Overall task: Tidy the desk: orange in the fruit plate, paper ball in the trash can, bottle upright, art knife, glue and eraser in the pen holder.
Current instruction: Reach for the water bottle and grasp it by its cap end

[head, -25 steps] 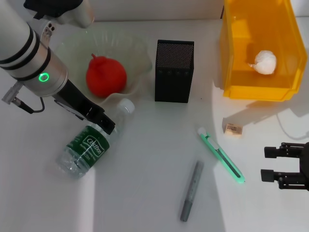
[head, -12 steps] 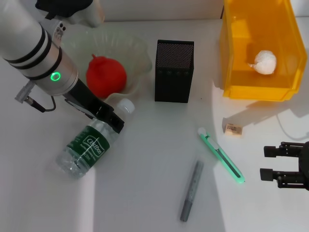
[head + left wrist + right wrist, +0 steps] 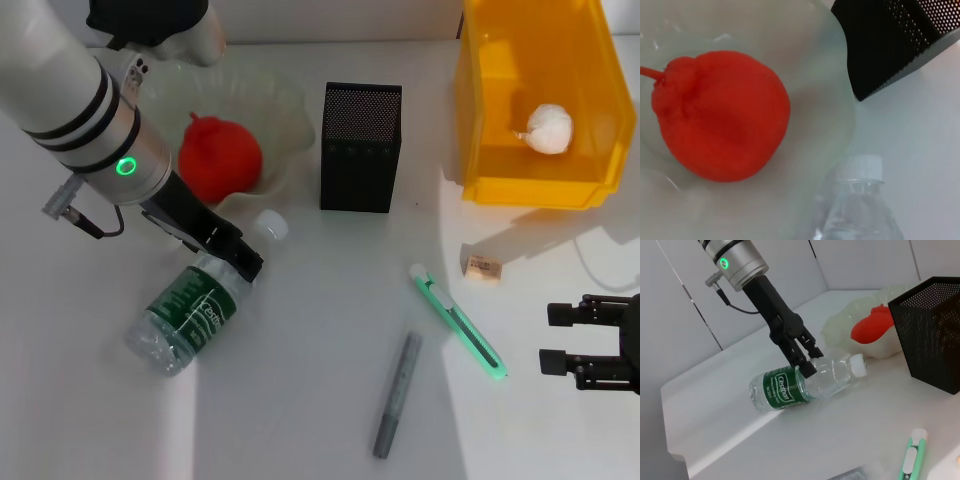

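Note:
A clear bottle with a green label lies on its side at the front left, its white cap pointing at the plate. My left gripper is down at the bottle's shoulder; the right wrist view shows its fingers parted over the bottle. The red-orange fruit sits in the clear fruit plate. The paper ball lies in the yellow bin. The eraser, green art knife and grey glue stick lie on the table. My right gripper is open and empty at the front right.
The black mesh pen holder stands mid-table between the plate and the bin. In the left wrist view the fruit, plate rim, pen holder and bottle cap sit close together. A cable lies by the right edge.
My left arm has moved right and down along the bottle to its shoulder. The bottle has turned a little, its cap shifting right. The right arm has not moved.

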{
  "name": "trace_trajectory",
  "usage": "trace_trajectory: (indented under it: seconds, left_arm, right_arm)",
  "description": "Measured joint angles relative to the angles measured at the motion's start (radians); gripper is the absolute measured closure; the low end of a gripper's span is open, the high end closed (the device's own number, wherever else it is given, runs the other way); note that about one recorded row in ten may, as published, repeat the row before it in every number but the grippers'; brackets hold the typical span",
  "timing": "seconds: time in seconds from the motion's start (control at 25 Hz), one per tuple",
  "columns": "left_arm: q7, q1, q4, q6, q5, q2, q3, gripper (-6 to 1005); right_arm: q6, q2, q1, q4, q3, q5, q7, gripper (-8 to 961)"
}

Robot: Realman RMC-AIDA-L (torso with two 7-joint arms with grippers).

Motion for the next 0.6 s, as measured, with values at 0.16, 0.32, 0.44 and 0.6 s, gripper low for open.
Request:
trace_trajectory:
  seconds: [0.16, 0.32, 0.44, 0.6]
  left_arm:
    - [0.0, 0.007, 0.0, 0.003, 0.0, 0.0, 0.015, 153]
    - [0.0, 0.015, 0.0, 0.016, 0.0, 0.0, 0.03, 153]
    - [0.0, 0.017, 0.004, 0.024, -0.001, 0.0, 0.03, 154]
    - [0.0, 0.024, 0.009, 0.036, 0.001, 0.0, 0.031, 155]
  right_arm:
    - [0.0, -0.001, 0.0, 0.0, 0.0, 0.0, 0.0, 239]
    - [0.0, -0.002, 0.0, 0.0, 0.0, 0.0, 0.002, 240]
    - [0.0, -0.002, 0.0, 0.0, 0.0, 0.0, 0.003, 240]
    - [0.0, -0.002, -0.001, 0.0, 0.0, 0.0, 0.003, 240]
